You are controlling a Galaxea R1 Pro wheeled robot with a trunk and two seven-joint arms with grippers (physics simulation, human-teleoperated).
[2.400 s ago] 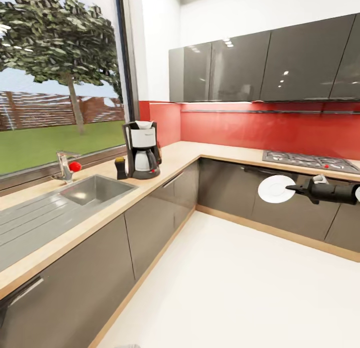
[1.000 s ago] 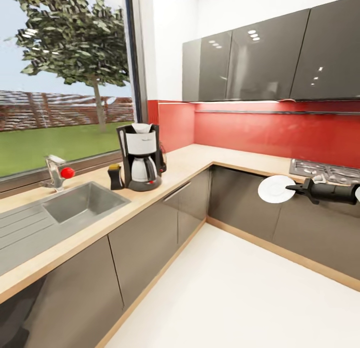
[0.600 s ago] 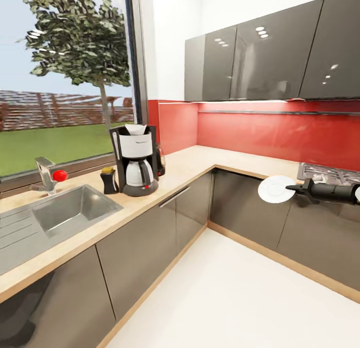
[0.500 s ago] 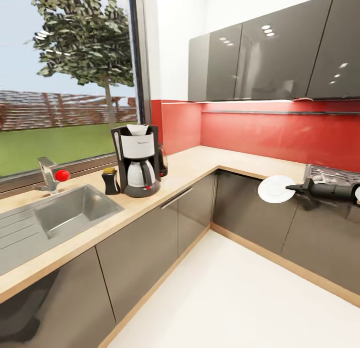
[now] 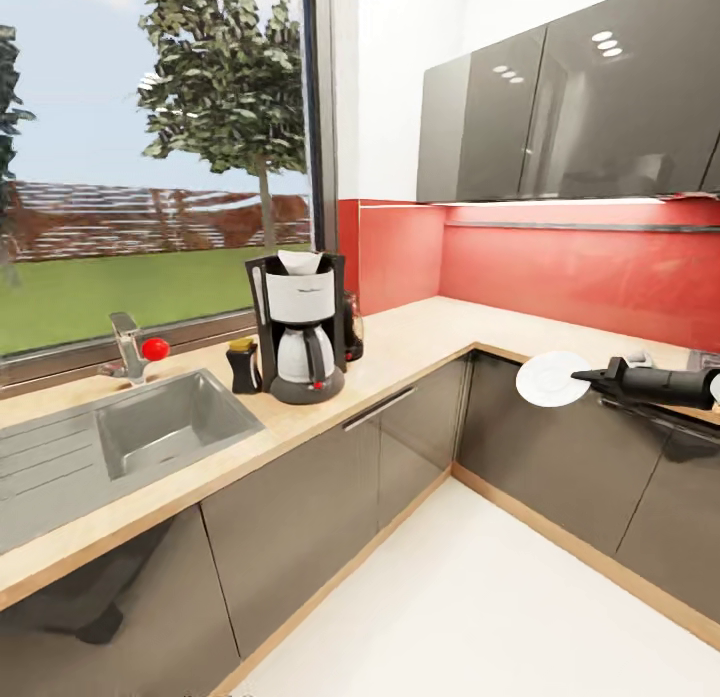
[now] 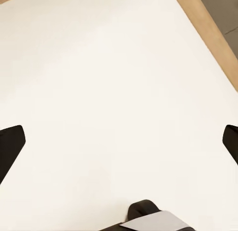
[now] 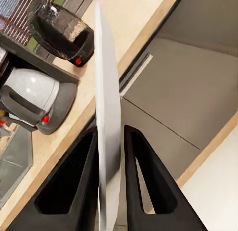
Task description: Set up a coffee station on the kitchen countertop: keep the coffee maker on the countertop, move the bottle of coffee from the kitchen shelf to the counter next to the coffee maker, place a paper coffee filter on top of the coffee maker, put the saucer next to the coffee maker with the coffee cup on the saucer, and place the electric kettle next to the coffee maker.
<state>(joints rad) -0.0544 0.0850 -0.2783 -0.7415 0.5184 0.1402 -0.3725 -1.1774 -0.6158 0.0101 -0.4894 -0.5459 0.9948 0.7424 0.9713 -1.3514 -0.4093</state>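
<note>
I see the sink (image 5: pixel 170 427) set into the bench (image 5: pixel 420 342) near its left end, tap (image 5: pixel 128 345) with a red knob at the back edge by the window. Next right, the bottle of coffee (image 5: pixel 243 365) stands on the bench just beside the coffee maker (image 5: pixel 303 327), which sits upright near the back edge with the paper coffee filter (image 5: pixel 305 263) poking out of its top. The electric kettle (image 5: pixel 352 327) is tucked just behind the maker, mostly hidden; in the right wrist view I get its dark base (image 7: pixel 62 30) beside the carafe (image 7: pixel 34 99). Bench turns a corner further right. My left hand (image 6: pixel 119 146) has fingers spread wide apart over bare white floor (image 6: pixel 114 82), holding nothing. My right hand (image 5: pixel 585 375) is clamped on the saucer (image 5: pixel 552 379), held edge-up off the bench front, well apart from the coffee maker; both fingers (image 7: pixel 139 176) press its rim.
</note>
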